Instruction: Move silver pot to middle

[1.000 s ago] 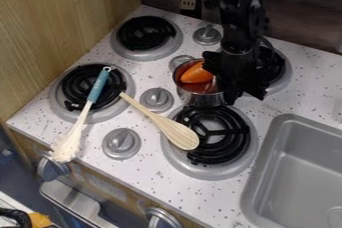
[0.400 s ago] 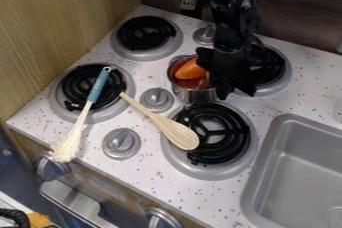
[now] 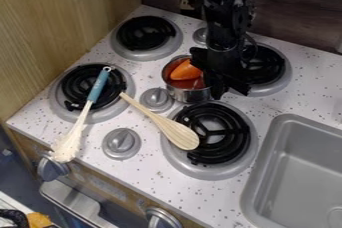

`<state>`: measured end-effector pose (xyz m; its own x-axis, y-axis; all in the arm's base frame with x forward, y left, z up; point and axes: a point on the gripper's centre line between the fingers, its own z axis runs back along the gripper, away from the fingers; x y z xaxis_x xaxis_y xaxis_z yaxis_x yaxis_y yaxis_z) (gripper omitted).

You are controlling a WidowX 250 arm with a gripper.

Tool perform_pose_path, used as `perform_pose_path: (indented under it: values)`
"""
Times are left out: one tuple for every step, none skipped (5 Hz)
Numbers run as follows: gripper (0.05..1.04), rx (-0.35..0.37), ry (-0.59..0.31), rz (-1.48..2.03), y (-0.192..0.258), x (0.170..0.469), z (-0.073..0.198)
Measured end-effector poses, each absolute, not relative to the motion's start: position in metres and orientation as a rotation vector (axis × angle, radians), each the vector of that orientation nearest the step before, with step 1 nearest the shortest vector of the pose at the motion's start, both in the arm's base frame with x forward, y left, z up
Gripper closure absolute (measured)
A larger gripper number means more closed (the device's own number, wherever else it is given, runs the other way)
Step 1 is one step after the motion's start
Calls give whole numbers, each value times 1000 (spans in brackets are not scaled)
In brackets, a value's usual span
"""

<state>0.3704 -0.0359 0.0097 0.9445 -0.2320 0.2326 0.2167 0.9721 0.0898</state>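
The silver pot [image 3: 190, 94] is near the middle of the stove, at the far side of the near right burner [image 3: 234, 132] and left of the far right burner [image 3: 268, 67]. I can't tell if its bottom touches the tabletop [image 3: 167, 187]. An orange thing [image 3: 186, 71] is in the pot, and the inside of the pot looks red too.

The black arm [image 3: 224, 22] comes in from the far side. Its end effector [image 3: 222, 84] is right up against the right side of the pot. I can't tell if it is grabbing the pot or just next to it.

A wooden spoon [image 3: 179, 134] lies on a slant. Its thin end is by the near left burner [image 3: 75, 84], and its wide end is over the left side of the near right burner. A tool with a blue handle [image 3: 99, 85] lies over the near left burner, with its pale, rough end pointing to the near edge.

One gray knob [image 3: 156, 99] is just left of the pot, and another gray knob [image 3: 121, 143] is nearer. The far left burner [image 3: 141, 33] is black and round. A gray sink [image 3: 300, 172] is at the near right.
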Motion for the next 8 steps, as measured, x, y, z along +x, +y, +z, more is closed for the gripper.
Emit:
perform_pose_path:
  values:
    - [969, 76, -250, -221, -33, 372, 10]
    - [794, 104, -224, -196, -32, 368, 10]
    - [514, 157, -215, -177, -40, 365, 13]
    - [212, 188, -228, -139, -43, 364, 26]
    - [81, 206, -220, -117, -49, 363, 32]
    - [83, 201, -235, -92, -51, 363, 47]
    - [83, 176, -286, -93, -51, 367, 61]
    - [83, 110, -330, -74, -36, 377, 65]
